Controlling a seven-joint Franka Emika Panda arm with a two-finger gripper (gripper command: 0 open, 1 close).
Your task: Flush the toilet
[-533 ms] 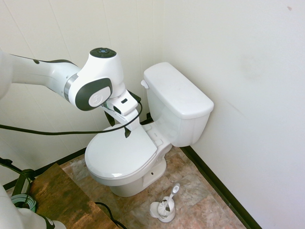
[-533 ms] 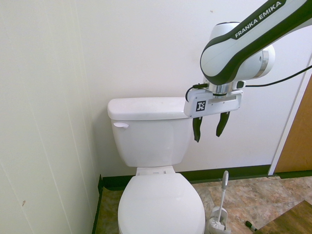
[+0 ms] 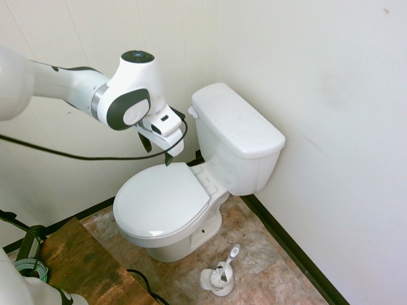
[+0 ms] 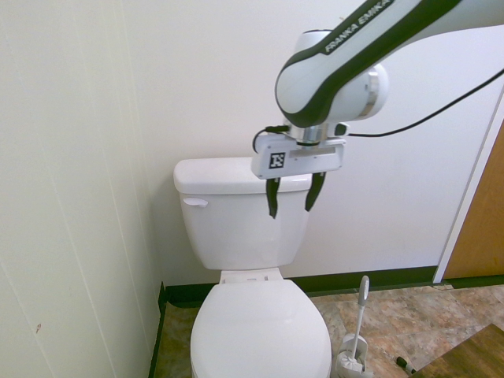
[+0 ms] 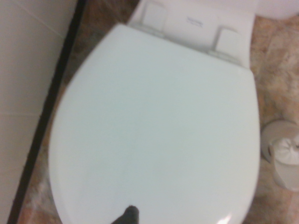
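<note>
one arm closing in on the flush lever
end effector (image 4: pixel 290 195) had shifted across the tank front toward the lever (image 4: pixel 194 202), fingers apart and empty; toilet (image 3: pixel 191 184) stood against the wall, unflushed.

Toilet (image 3: pixel 191 190) glossy white all over, tank, lid and flush lever (image 4: pixel 194 202) alike. Floor (image 3: pixel 267 267) mottled brown and tan stone pattern; baseboard (image 4: pixel 370 279) dark green-black. Walls (image 3: pixel 331 95) plain cream; brush holder (image 3: pixel 217 279) white.
</note>
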